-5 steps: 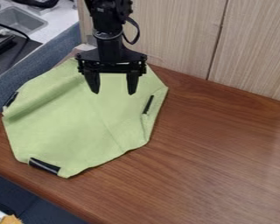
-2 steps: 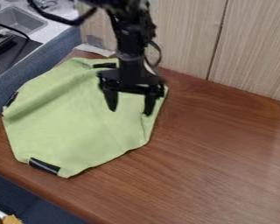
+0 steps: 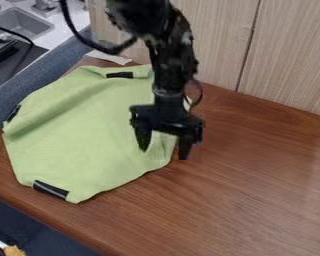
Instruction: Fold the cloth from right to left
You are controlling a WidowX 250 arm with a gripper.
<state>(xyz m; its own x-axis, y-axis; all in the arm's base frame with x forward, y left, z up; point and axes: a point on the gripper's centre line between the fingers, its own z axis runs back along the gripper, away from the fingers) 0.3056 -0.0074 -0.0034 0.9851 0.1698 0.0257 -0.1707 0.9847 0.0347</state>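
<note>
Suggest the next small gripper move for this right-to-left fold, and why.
Probably ease the gripper down at the cloth's right edge: it is open, with one finger seen against the cloth and the other past the edge against the table.

Cloth [image 3: 76, 140] on the left part of the bench [image 3: 256, 190], strips [image 3: 50, 189] along the cloth's edges, gripper [image 3: 164, 154] at its right side, panel [image 3: 283, 50] behind the bench, sink [image 3: 28, 23] at back left

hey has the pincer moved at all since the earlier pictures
Yes. Judged against the dark seam in the wood panel, the pincer has moved rightward and down the view, from over the cloth's upper part to its lower right edge.
</note>
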